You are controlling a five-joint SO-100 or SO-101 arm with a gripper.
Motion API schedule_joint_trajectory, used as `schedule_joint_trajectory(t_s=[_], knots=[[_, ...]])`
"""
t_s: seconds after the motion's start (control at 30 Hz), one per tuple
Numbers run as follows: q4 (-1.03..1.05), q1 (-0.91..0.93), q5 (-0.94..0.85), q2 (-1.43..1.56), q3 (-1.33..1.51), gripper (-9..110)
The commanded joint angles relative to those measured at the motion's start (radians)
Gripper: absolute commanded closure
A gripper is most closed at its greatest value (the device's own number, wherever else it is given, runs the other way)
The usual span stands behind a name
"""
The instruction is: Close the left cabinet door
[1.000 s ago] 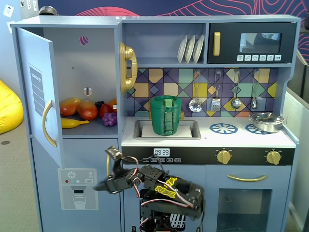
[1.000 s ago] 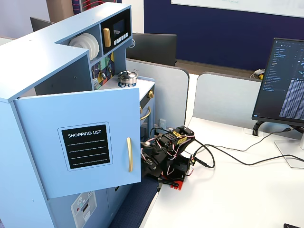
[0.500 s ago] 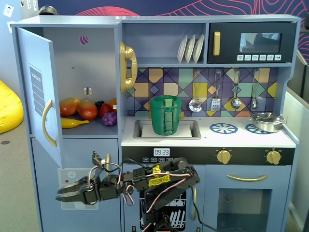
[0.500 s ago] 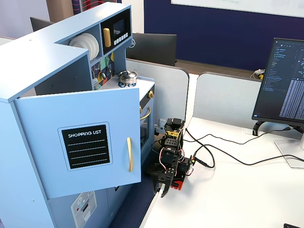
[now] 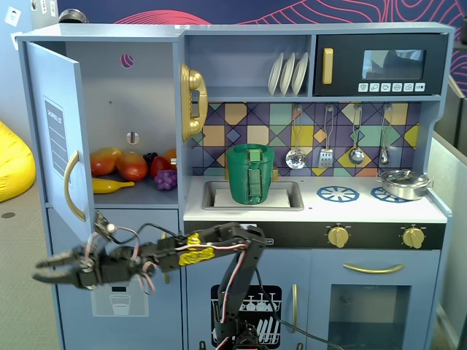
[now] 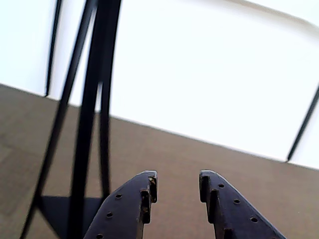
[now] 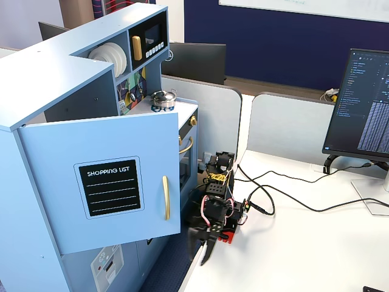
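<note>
While the left cabinet door (image 5: 61,131) stands swung wide open at nine o'clock of the toy kitchen, its gold handle (image 5: 71,184) faces outward. Below it, toward seven o'clock in a fixed view, the gripper (image 5: 45,268) hangs clear of the door, jaws parted and holding nothing.

The white desk (image 7: 292,243) carries the base of the black arm (image 7: 220,201) at its left edge, a monitor stand (image 7: 374,196) at right, and black cables (image 7: 285,193) trailing across it. The toy kitchen (image 7: 36,79) stands beside the desk.
</note>
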Motion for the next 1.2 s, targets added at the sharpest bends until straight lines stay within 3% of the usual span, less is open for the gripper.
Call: schedule_joint_trajectory(t_s=[0.0, 0.37, 0.93, 1.17], knots=[[0.008, 0.060, -0.037, -0.069, -0.190, 102], [0.026, 0.189, -0.054, 0.003, -0.095, 102], [-0.094, 0.834, -0.071, 0.071, -0.015, 102], [-0.094, 0.818, -0.075, 0.118, 0.038, 102]])
